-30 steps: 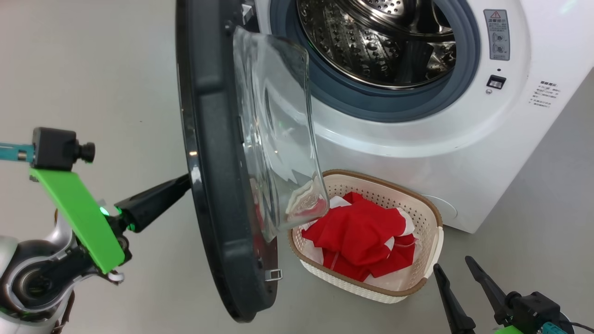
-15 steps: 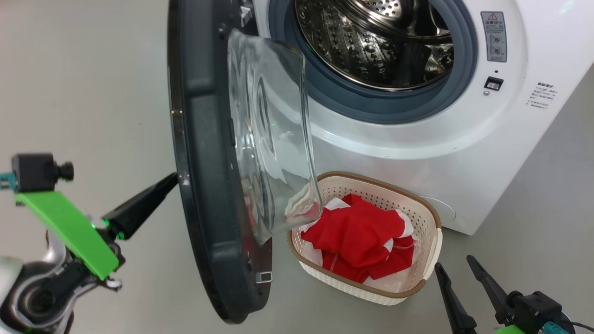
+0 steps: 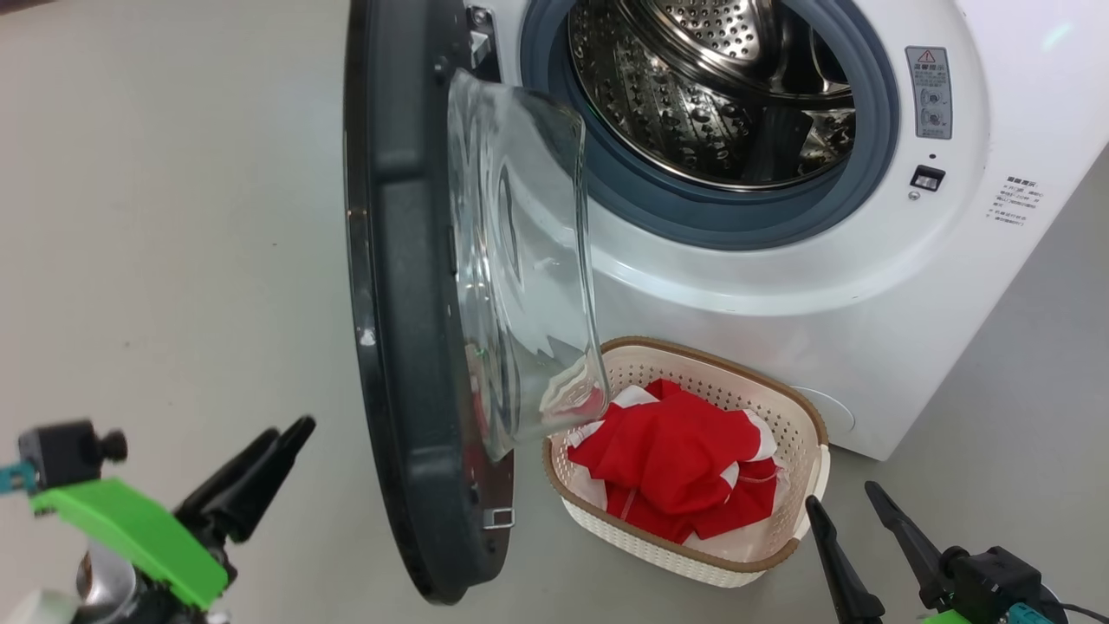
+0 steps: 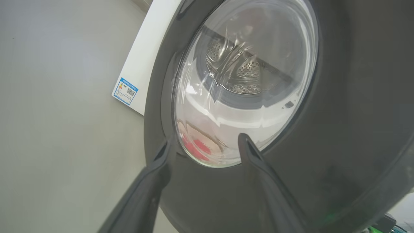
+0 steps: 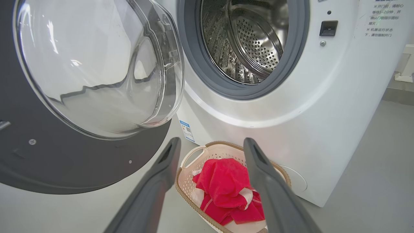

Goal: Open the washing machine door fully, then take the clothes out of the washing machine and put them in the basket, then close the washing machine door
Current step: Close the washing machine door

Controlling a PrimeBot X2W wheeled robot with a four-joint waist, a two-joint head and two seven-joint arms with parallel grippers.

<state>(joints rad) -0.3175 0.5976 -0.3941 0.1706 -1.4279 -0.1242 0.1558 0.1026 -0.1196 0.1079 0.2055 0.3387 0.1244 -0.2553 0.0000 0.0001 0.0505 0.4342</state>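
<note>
The washing machine door [image 3: 403, 286] stands open, edge-on in the head view, its glass bowl [image 3: 524, 277] facing the steel drum [image 3: 719, 95] of the white washing machine [image 3: 780, 295]. No cloth shows in the drum. The red clothes [image 3: 676, 459] lie heaped in the cream basket [image 3: 793, 433] on the floor below the opening. My left gripper [image 3: 290, 426] hangs open at the lower left, clear of the door's outer face [image 4: 339, 113]. My right gripper [image 3: 840, 496] is open and empty just right of the basket, pointing at the clothes [image 5: 226, 184].
Bare grey floor spreads left of the door and right of the machine. A blue label [image 4: 126, 91] marks the machine's lower front corner. The basket [image 5: 189, 181] sits close against the machine's front, partly under the open door.
My left gripper was shut with its tip against the door's outer rim; it has drawn back down and left and has opened. The right gripper, door and basket stay put.
</note>
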